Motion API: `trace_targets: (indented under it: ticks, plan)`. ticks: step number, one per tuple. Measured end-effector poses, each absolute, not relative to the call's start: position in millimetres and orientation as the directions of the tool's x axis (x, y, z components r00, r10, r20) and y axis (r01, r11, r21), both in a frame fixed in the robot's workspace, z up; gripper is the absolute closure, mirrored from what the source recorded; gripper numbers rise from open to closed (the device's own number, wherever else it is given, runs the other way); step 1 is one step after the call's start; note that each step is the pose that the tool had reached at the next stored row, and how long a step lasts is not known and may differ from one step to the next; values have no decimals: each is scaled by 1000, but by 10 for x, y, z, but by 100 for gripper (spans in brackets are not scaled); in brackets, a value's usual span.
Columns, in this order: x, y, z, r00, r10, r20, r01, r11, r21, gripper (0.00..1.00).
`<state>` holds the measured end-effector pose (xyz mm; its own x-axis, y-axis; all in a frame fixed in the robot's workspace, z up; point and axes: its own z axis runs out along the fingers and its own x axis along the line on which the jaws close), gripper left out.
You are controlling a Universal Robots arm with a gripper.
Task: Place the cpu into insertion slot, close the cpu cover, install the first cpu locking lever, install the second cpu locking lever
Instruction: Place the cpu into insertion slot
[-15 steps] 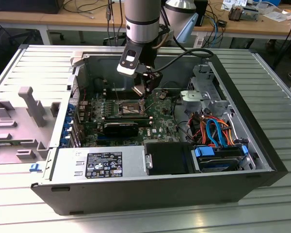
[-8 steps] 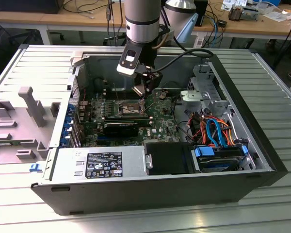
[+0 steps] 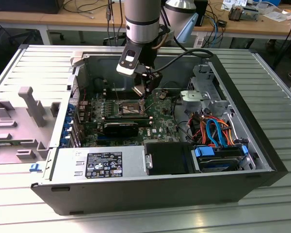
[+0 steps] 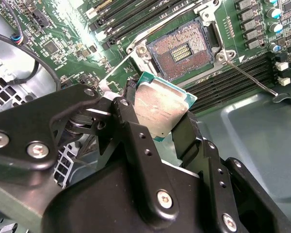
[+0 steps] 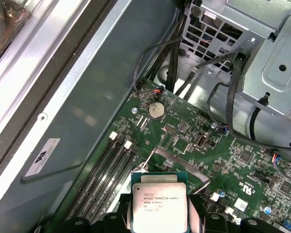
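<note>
The two black fingers (image 4: 131, 124) of the claw (image 4: 157, 114) are closest to us in the second wrist view. They are closed part way and pinch the cpu (image 4: 161, 104) by two opposite edges. The cpu is a small flat square with a dull silver top and a thin green rim. It hangs in the air and does not touch the board.

The insertion slot (image 4: 182, 51) lies just past the cpu's far edge, the way the claw points. It is a dark square with a grey metal rim and lots of tiny gold dots inside. Nothing sits in it. A thin metal lever (image 4: 250, 77) sticks out beside it.

In the exterior view the claw hovers low inside the open computer case (image 3: 262, 145), just above the slot on the green board (image 3: 160, 114).
</note>
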<state>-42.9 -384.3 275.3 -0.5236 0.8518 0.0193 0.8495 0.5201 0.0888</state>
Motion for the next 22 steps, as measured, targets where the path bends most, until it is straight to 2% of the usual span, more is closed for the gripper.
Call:
trace_targets:
  ticks: [22]
  plan:
    - [-429, -3843, 2745, -504, 864, 19, 861, 500, 89, 45]
